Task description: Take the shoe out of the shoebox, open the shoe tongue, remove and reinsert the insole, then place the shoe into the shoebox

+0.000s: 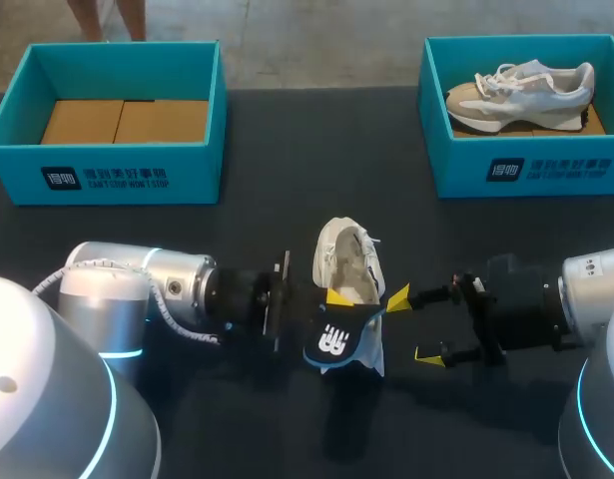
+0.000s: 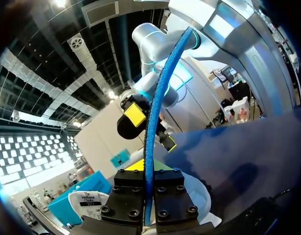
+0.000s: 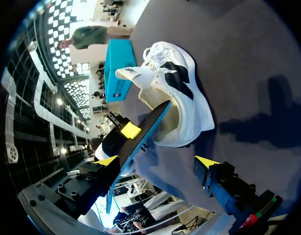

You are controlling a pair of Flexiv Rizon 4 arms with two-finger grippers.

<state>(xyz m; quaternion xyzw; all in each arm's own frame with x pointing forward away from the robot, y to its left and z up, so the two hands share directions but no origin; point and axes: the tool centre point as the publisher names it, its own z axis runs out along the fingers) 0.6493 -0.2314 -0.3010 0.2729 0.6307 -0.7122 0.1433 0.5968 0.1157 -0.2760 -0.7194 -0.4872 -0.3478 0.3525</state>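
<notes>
The left pincer (image 1: 336, 299) is pinching the insole (image 1: 340, 344) by its edge. It is holding the insole on its side, so it is showing as a thin blue blade between the pads. The shoe (image 1: 348, 261) is resting on the table just ahead of this pincer, with its tongue seemingly lifted clear of the mouth. The insole's far end is sitting at that mouth, though I cannot tell whether it is touching inside. The right pincer (image 1: 416, 326) is hanging spread wide and gripping nothing. The shoe is lying ahead of it, and the insole is running just beside one of its fingers.

By my reading, the insole step is in hand: the insole is out, or nearly so, and reinsertion is waiting. To do it well, the left pincer should be leading with the end nearest the mouth. It should be feeding the insole low along the shoe's floor rather than pressing down from above, since so thin a sheet is likely to buckle. An edge grip is giving little hold against twist, so a slow feed seems wise. The right pincer is well placed for steadying the shoe at its heel, keeping it from sliding under the push. The box (image 1: 107, 172) is standing well beyond the left pincer.
</notes>
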